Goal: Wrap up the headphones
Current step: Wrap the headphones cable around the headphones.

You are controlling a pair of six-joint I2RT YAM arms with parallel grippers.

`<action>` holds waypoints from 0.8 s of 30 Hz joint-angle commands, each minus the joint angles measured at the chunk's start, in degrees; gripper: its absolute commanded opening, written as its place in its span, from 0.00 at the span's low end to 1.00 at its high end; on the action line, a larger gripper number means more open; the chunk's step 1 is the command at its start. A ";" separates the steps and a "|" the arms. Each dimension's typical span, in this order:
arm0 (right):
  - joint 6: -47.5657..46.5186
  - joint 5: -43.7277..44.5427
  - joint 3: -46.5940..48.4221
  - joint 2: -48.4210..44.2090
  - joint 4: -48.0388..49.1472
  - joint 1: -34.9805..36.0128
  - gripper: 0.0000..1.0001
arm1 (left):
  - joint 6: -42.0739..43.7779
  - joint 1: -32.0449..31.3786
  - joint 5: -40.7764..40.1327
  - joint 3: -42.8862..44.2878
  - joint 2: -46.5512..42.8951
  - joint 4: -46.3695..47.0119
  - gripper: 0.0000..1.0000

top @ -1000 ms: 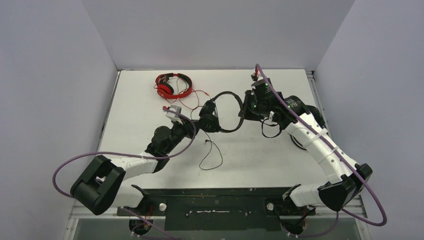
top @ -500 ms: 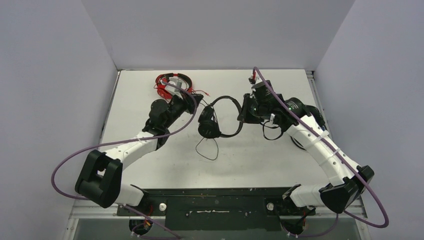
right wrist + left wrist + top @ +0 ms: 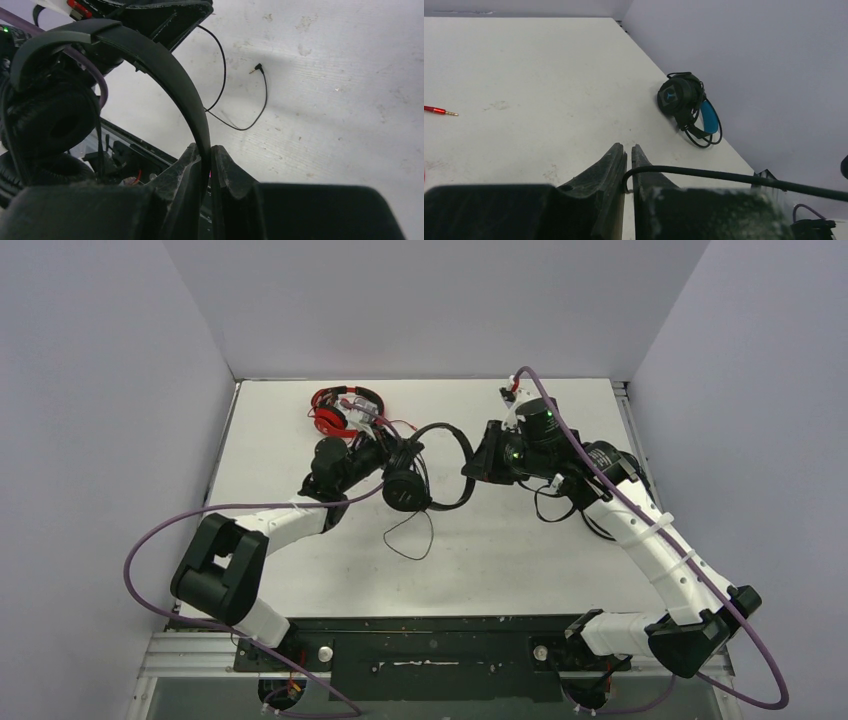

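Over table (image 3: 520,550) centre: right hand (image 3: 205,152) pinching black headphones (image 3: 405,490).

Seen from above, the right arm (image 3: 640,530) covered nearly all of the blue-banded headphones (image 3: 674,95), and the left arm (image 3: 330,465) hid part of the red headphones (image 3: 330,422). In the right wrist view, the black headphones (image 3: 165,75) ran off the left edge.

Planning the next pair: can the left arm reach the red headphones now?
Likely not yet: its fingers are shut on the black headphones' cable, though the red headphones lie close beside, partly hidden from above by the left arm.
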 commanded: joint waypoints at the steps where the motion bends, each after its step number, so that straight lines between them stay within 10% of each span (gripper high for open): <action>1: 5.75 -7.33 1.19 -2.76 11.28 -0.84 0.00 | -5.57 0.42 2.28 -1.31 -2.23 7.98 0.12; 24: 19.88 7.36 10.76 -0.37 17.74 -2.17 0.00 | -10.19 -7.06 -0.13 -8.62 -3.65 16.28 0.27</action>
